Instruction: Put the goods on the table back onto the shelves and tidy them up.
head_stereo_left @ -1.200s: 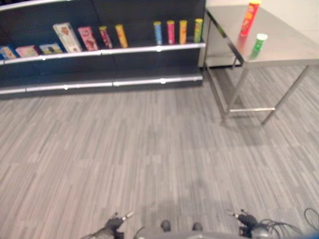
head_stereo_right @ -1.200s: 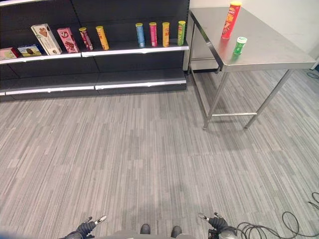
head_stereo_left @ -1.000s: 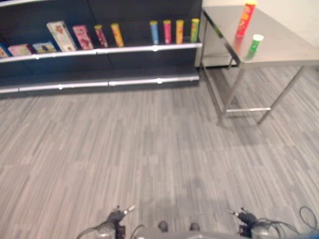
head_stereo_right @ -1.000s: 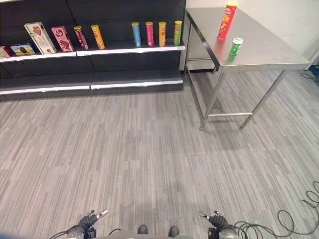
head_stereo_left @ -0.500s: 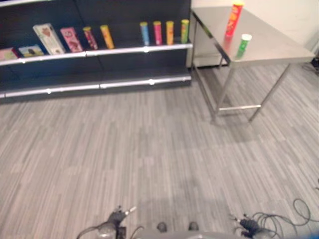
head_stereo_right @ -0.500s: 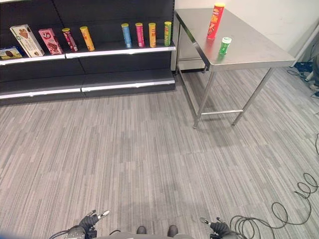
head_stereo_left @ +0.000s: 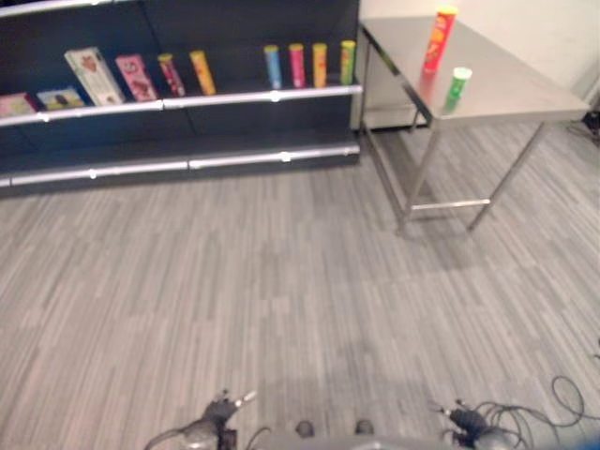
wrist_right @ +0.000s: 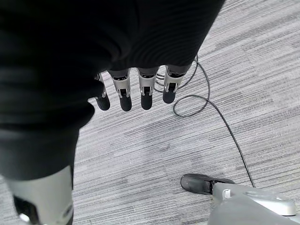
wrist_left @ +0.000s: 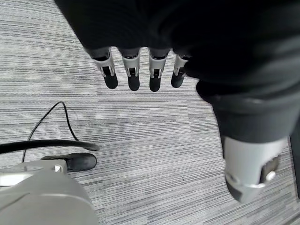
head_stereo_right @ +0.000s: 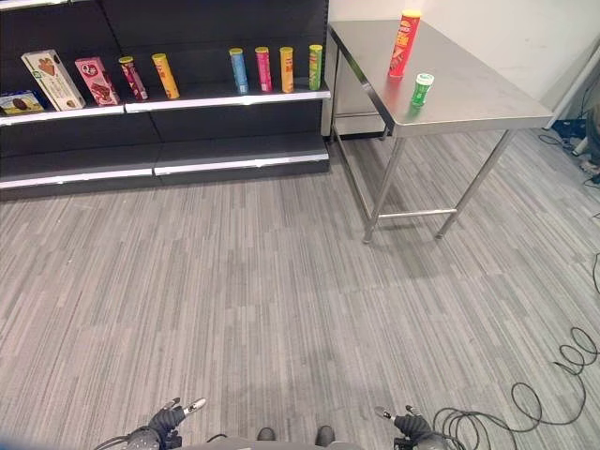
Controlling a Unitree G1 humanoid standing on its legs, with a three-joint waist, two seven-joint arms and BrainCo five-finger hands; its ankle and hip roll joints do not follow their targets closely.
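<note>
- Two goods on the steel table (head_stereo_right: 487, 94) at far right: tall red can (head_stereo_right: 404, 43) upright toward the back, short green can (head_stereo_right: 422, 89) upright just in front of it, apart.
- Dark shelves (head_stereo_right: 187, 94) to the left of the table, its end close beside the table's left edge; wide stretch of grey plank floor (head_stereo_right: 281, 281) between both and the hands.
- Four upright cans (head_stereo_right: 272, 69) in a row at the shelf's right end: blue, pink, orange, green.
- Two leaning cans (head_stereo_right: 150, 77) further left, then two standing boxes (head_stereo_right: 70, 79) and two flat boxes (head_stereo_right: 19, 101).
- Left hand (wrist_left: 136, 70) low over the floor, fingers straight, empty.
- Right hand (wrist_right: 136, 89) likewise: fingers straight, empty, touching nothing.
</note>
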